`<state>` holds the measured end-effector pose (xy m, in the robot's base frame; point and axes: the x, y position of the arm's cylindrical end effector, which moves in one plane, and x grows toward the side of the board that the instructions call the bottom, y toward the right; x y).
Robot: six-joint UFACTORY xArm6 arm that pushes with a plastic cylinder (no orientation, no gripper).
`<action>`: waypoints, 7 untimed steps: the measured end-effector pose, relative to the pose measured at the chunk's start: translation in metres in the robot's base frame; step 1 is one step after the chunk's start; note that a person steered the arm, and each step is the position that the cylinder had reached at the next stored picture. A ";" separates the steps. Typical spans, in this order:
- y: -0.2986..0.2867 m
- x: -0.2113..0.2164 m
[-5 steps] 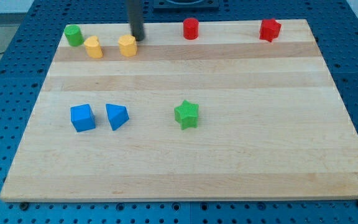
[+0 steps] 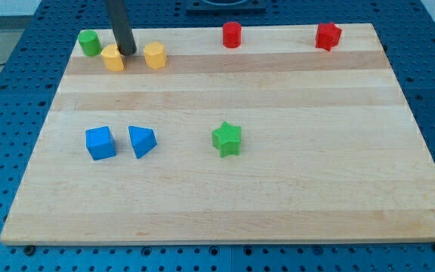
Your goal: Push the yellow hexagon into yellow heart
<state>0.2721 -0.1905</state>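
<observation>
My tip (image 2: 128, 52): shifted leftward, from beside yellow hexagon (image 2: 155, 55) to touching yellow heart (image 2: 112, 58). Blocks unmoved, apart. Wrong side for pushing. Claw: none fitted.

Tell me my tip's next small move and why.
Probably go round to the right of the hexagon. My tip sits between the two yellow blocks, right beside the heart, so a push from here would part them. From the view's right, pushing left drives the hexagon into the heart.
</observation>
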 end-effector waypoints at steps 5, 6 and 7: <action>-0.035 0.099; -0.026 0.068; -0.036 0.037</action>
